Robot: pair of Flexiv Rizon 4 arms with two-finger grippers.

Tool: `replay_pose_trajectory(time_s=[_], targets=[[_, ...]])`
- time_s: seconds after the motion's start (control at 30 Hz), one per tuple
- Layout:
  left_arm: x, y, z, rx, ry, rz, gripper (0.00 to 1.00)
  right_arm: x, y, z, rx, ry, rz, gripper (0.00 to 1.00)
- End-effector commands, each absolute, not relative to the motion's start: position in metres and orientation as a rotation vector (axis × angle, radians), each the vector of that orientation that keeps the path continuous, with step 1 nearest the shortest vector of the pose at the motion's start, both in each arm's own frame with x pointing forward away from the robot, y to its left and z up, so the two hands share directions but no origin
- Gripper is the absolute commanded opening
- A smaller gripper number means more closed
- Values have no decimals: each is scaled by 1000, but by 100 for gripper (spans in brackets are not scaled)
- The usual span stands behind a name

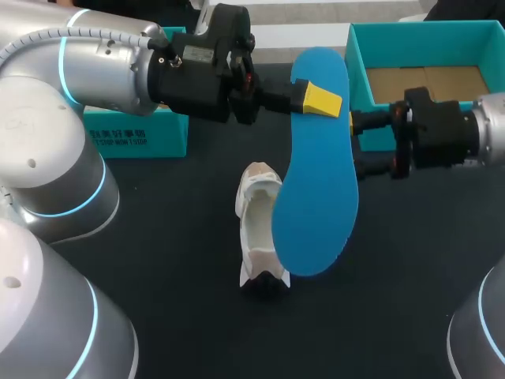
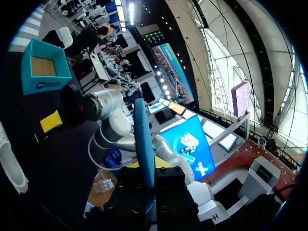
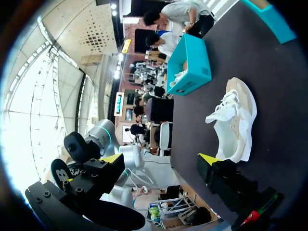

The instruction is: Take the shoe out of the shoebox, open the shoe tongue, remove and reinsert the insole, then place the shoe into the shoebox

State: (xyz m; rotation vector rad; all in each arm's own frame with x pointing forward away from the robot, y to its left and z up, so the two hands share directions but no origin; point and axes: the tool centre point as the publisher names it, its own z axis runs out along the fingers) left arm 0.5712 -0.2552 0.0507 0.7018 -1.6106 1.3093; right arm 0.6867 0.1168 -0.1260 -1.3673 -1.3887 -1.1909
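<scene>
Holds the blue insole (image 1: 316, 189) in the left gripper (image 1: 311, 97), which is closed on one narrow end of it, with one yellow fingertip (image 1: 322, 99) pressed flat on the blue face. Holds it in the air above the dark worktop (image 1: 173, 260), the long axis running from the gripper toward the robot's side, the wide end covering part of the white shoe (image 1: 254, 225) in the head view. In the left wrist view shows the same insole (image 2: 143, 134) edge-on, as a thin blue strip rising straight between the two black fingers of the left gripper (image 2: 150, 169), touched from both sides.

Has the right gripper (image 1: 360, 144) open, the fingers set well apart, just beside the right edge of the insole; not possible to tell from the head view if touching it. In the right wrist view shows the wide gap of the right gripper (image 3: 160, 159), with nothing between the yellow tips.

Finds the shoe (image 3: 233, 125) on the worktop, outside any box, resting on its sole with loose laces, ahead of the right gripper. Finds the open teal shoebox (image 1: 359, 63) at the far right, behind the right arm, with a brown cardboard floor visible inside. Finds a second teal box (image 1: 138, 138) at the far left, partly behind the left arm, and in the right wrist view beyond the shoe.
</scene>
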Motion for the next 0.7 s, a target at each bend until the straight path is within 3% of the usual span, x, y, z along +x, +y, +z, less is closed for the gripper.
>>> replay_pose_trajectory(time_s=[0.03, 0.5, 0.7], targets=[[571, -256, 50, 704, -1611, 1309, 0, 689, 119, -126, -1368, -1390, -1186, 100], [580, -226, 27, 489, -1851, 1584, 0, 689, 119, -126, -1368, -1390, -1186, 100], [596, -215, 12, 180, -2110, 1836, 0, 689, 119, -126, -1368, -1390, -1186, 100]])
